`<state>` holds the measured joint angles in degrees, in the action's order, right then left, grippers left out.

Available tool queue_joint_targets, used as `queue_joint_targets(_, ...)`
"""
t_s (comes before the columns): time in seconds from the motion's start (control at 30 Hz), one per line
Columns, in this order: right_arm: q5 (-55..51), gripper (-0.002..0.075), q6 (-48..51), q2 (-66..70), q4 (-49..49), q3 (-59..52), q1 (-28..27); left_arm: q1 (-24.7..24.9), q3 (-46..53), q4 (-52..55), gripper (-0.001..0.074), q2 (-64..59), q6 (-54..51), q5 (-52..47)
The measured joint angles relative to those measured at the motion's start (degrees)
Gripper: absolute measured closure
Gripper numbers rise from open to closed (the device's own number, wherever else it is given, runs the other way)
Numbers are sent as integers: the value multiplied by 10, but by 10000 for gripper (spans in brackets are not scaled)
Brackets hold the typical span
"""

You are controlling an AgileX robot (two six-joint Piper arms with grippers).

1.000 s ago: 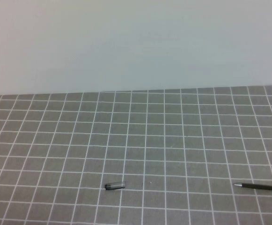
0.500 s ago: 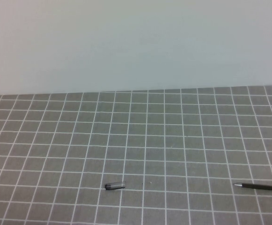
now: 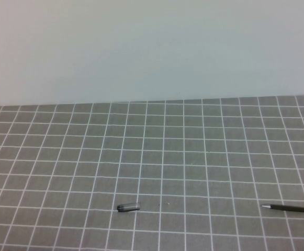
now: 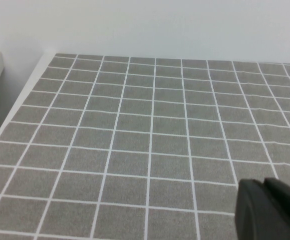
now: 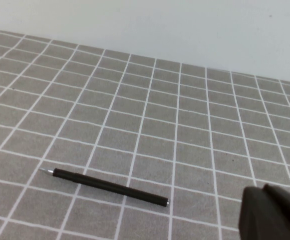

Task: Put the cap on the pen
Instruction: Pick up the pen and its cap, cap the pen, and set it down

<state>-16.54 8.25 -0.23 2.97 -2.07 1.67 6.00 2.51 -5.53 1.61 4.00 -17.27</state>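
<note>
The uncapped black pen (image 3: 290,208) lies flat on the gridded desk (image 3: 193,146) towards its near right side, its small cap (image 3: 128,207) well apart to the left, while my left pincer (image 4: 267,210) and right pincer (image 5: 272,212) hover over the desk, seen only as dark shapes, so I cannot tell how open they are.

A cap (image 3: 128,207) lies on the table (image 3: 193,146), toward the near side and a little left of centre. A pen (image 3: 293,209) lies well apart to its right, its tip pointing left toward the cap. A wall (image 3: 152,47) stands behind the table's far edge. The left gripper (image 4: 269,210) is over the table's left part. The right gripper (image 5: 272,212) is over the right part, nearer than the pen.
</note>
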Motion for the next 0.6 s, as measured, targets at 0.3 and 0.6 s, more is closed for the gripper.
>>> queue_joint_targets(0.3,1,729,0,0,0,0,0,0,0,23,735,0,-11,27)
queue_joint_targets(0.6,106,729,10,0,39,0,0,0,0,32,735,0,-11,232)
